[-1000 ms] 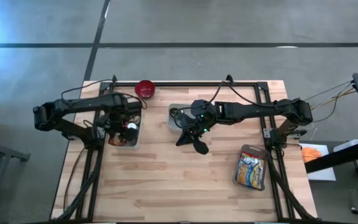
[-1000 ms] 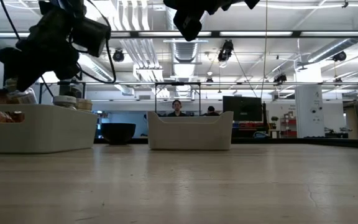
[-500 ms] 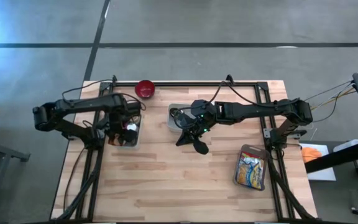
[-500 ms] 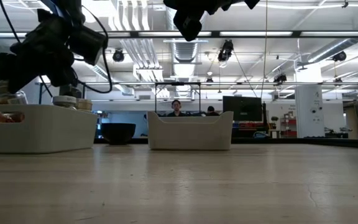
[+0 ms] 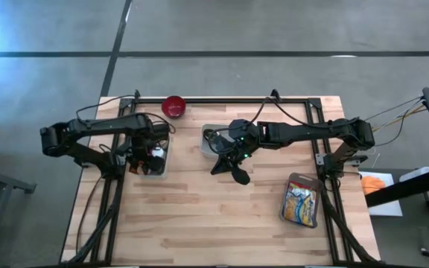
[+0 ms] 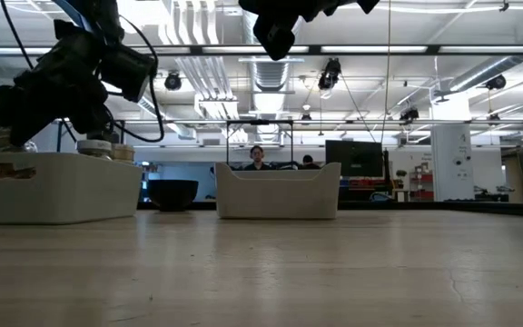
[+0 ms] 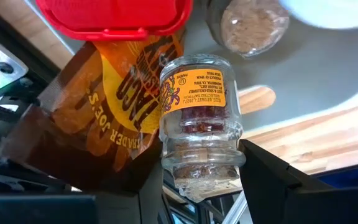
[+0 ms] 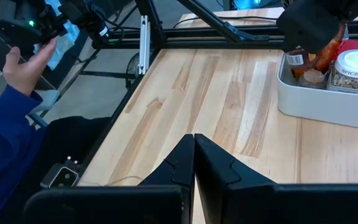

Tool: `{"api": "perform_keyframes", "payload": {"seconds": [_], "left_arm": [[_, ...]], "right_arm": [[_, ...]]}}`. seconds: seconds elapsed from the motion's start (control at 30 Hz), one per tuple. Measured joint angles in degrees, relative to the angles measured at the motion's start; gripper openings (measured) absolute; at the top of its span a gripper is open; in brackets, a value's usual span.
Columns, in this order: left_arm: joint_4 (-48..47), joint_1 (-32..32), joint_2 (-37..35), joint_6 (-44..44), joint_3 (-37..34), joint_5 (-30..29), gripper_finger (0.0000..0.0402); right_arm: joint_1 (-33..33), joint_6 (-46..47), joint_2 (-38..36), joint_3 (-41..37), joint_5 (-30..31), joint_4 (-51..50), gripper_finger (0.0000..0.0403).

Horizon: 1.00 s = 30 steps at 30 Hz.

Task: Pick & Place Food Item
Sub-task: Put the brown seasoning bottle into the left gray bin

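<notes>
From above, the left hand (image 5: 149, 152) hangs over the white bin (image 5: 152, 168) at the surface's (image 5: 199, 216) nine o'clock side; the right hand (image 5: 238, 174) waits near centre. Level view: the left hand (image 6: 12, 113) dips at that bin's (image 6: 57, 186) rim. Left wrist: its fingers (image 7: 278, 180) grip a glass spice jar (image 7: 199, 124) beside a brown snack bag (image 7: 114, 118). Right wrist: right fingers (image 8: 213, 165) pressed together, empty.

A brown bag (image 7: 104, 118) carried the brand "TRADER JOE'S" beside large, partly hidden letters reading "TACO". A white-lidded jar (image 8: 353, 70) bore the word "SPICES". The orange label on a glass jar (image 7: 199, 121) held print too small to read.
</notes>
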Motion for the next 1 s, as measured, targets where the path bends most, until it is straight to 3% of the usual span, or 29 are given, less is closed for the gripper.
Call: {"api": "perform_keyframes", "payload": {"seconds": [0.4,1.0], "left_arm": [[-1.30,-0.20,9.28,5.56,1.11,-0.47,0.0171],[-0.32,-0.74,9.48,6.23,2.32,-2.32,0.0170]], "right_arm": [[0.00,0.02,0.00,0.00,0.00,0.01,0.0008],[0.00,0.00,0.00,0.00,-0.02,0.01,0.0008]]}}
